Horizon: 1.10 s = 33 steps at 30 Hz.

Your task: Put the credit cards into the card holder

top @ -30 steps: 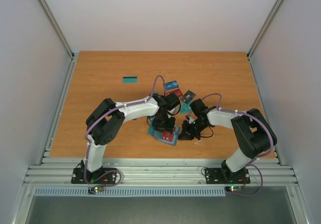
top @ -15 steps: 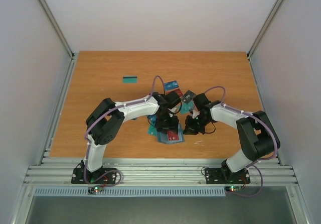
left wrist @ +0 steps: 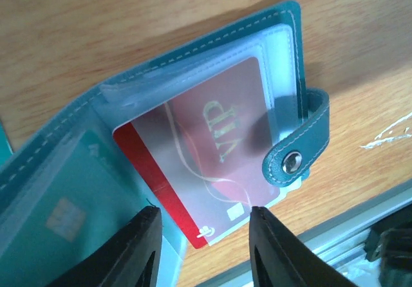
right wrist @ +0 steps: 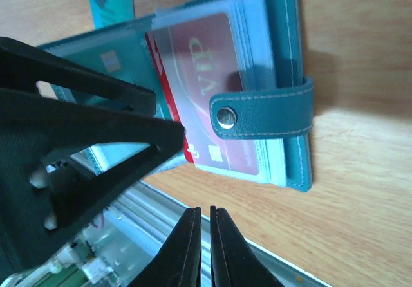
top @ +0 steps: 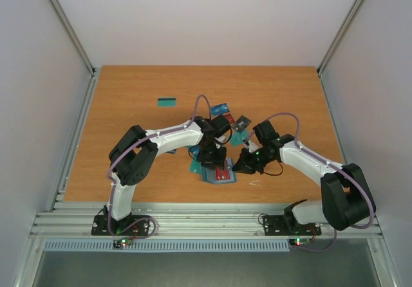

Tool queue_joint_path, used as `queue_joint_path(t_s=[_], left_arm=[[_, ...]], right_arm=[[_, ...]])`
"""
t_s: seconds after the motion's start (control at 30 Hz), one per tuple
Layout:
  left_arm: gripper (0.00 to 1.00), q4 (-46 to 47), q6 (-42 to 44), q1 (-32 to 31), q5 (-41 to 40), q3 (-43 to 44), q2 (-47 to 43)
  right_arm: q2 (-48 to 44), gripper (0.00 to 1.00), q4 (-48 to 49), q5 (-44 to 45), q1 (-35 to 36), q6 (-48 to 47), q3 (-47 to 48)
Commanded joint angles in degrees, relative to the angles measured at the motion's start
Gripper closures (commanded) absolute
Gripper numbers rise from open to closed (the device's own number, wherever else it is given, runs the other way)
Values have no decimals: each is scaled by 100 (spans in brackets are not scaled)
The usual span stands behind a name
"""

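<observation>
- Since a second ago, the right arm's elbow is swung out to the right and nearer, and the card holder [top: 219,174] is shifted a little to the right.
- The card holder is laid open at the middle of the table [top: 129,126], near its near edge, with the metal rail [top: 206,222] just beyond that edge.
- A red card [left wrist: 212,139] is lodged in the holder's clear sleeve, one corner left sticking out; a teal card [left wrist: 64,213] is seen in the sleeve beside it.
- The snap strap [left wrist: 302,145] is folded over the sleeve's right edge.
- The left gripper [left wrist: 203,213] is held partly open over the red card's near corner, nothing clamped.
- The right gripper [right wrist: 205,211] is closed with nothing in it, just right of the holder.
- Loose cards [top: 222,111] are crowded just beyond both wrists; one lone card [top: 168,102] is set well apart, far left.
- Open board is left on the far side and at both sides.
</observation>
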Motion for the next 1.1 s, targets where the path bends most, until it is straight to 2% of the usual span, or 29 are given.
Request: queue_joint_path(t_s=[0.0, 0.1, 0.4, 0.8, 1.07], left_arm=[[69, -168, 348, 10, -363, 180, -252], [82, -94, 455, 15, -443, 113, -224], [100, -45, 685, 19, -541, 124, 22], [100, -59, 824, 44, -571, 110, 237], [100, 136, 895, 64, -544, -70, 330]], right_arm=[[5, 92, 556, -582, 75, 408, -296], [108, 92, 679, -543, 124, 490, -332], [478, 91, 888, -435, 267, 578, -235], [818, 89, 726, -86, 268, 484, -82], [1031, 80, 575, 201, 268, 413, 115]])
